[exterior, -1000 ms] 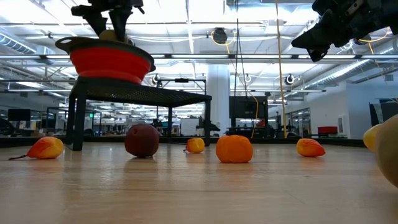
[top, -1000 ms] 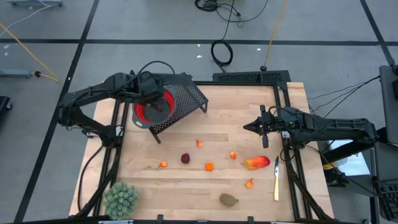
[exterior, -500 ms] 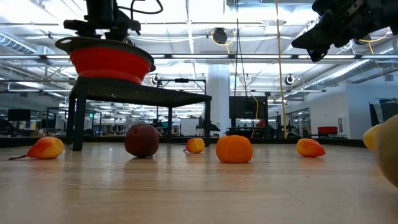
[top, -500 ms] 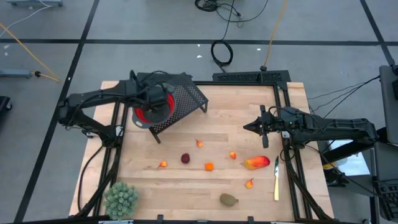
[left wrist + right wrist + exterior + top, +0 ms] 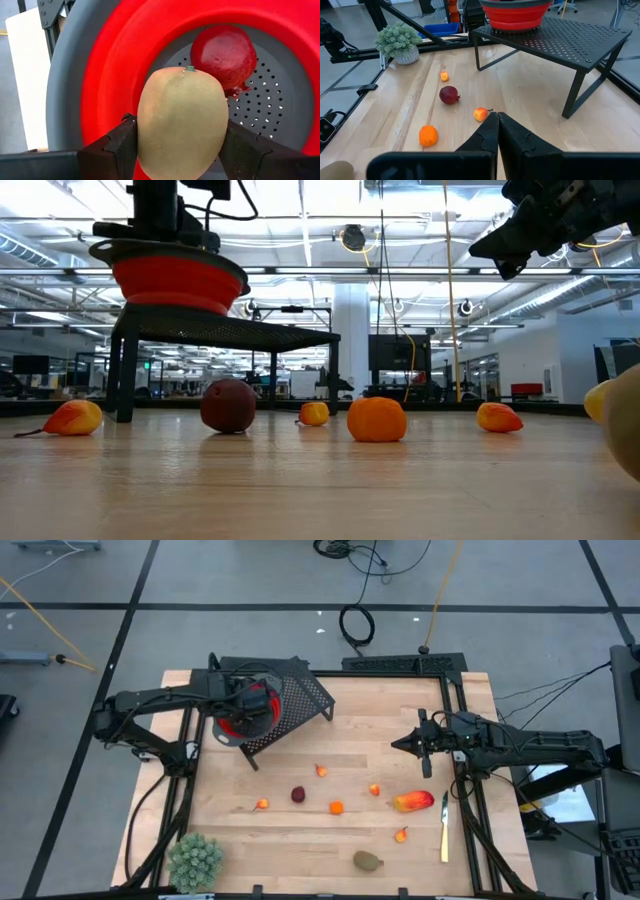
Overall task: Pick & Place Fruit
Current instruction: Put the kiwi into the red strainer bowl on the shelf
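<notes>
A red bowl (image 5: 228,722) with a grey rim stands on a black mesh stand (image 5: 300,695) at the table's far left. My left gripper (image 5: 252,700) reaches down into it, shut on a brownish-green oval fruit (image 5: 182,125). A dark red ball (image 5: 222,55) lies on the bowl's perforated floor just beyond the oval. In the low view the bowl's rim (image 5: 170,255) hides the fingers. My right gripper (image 5: 398,743) hangs shut above the table's right side, holding nothing. Loose fruit lies on the wood, among it a dark red ball (image 5: 298,794) and a second oval (image 5: 368,860). My left gripper pinches the oval fruit's two long sides (image 5: 145,140) between its two fingers, on the half away from the stem end. The fingers come steeply from above and point down into the bowl. The stem end (image 5: 190,68) faces the bowl's floor; whether it touches does not show.
On the wood lie an orange piece (image 5: 336,807), several tiny orange-red bits (image 5: 262,804), a longer red-orange piece (image 5: 413,802) and a pale knife-like strip (image 5: 445,830). A pale green spiky plant (image 5: 195,860) stands at the near left corner.
My left gripper has come down with the oval fruit from above the bowl's rim into the bowl, and it has rolled a little on the way. Its fingers have stayed shut on the fruit.
</notes>
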Controlling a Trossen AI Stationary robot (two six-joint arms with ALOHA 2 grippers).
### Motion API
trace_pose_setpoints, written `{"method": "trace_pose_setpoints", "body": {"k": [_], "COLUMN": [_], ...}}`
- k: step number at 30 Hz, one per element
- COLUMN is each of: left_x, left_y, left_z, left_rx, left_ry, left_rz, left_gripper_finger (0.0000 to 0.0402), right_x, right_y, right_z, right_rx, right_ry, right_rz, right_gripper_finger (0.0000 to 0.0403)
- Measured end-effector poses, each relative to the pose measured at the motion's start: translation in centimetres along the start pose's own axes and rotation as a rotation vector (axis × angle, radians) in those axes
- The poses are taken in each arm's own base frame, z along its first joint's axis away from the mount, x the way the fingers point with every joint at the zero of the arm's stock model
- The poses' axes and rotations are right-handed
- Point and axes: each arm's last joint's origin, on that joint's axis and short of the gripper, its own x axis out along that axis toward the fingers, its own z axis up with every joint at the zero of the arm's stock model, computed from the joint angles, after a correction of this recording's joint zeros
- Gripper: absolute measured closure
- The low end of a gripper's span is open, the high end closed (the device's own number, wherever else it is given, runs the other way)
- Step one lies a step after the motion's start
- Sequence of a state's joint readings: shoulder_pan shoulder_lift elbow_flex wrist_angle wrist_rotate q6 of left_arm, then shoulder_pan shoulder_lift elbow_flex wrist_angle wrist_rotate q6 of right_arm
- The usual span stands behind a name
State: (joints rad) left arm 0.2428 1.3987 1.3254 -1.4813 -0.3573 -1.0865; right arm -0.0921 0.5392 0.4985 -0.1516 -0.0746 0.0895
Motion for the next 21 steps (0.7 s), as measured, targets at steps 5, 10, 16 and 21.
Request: {"method": "trace_pose_setpoints", "body": {"k": [5, 10, 16, 21], "left_x": [0.00, 0.00, 0.01, 0.01], "left_y": [-0.19, -0.20, -0.20, -0.20], "left_z": [0.10, 0.13, 0.13, 0.13], "left_rx": [0.026, 0.032, 0.058, 0.071], "left_ry": [-0.011, -0.017, -0.017, -0.018], "left_rz": [-0.018, -0.018, -0.017, -0.016], "left_gripper_finger": [0.0179, 0.0178, 0.0178, 0.0170], "right_x": [0.00, 0.00, 0.00, 0.00], "right_y": [0.00, 0.00, 0.00, 0.00], "right_z": [0.01, 0.01, 0.01, 0.01], "right_rx": [0.000, 0.000, 0.000, -0.001], "right_ry": [0.000, -0.001, -0.001, -0.001], "right_rz": [0.000, 0.000, 0.000, 0.000], "right_gripper_finger": [0.0403, 0.0403, 0.0403, 0.0403]}}
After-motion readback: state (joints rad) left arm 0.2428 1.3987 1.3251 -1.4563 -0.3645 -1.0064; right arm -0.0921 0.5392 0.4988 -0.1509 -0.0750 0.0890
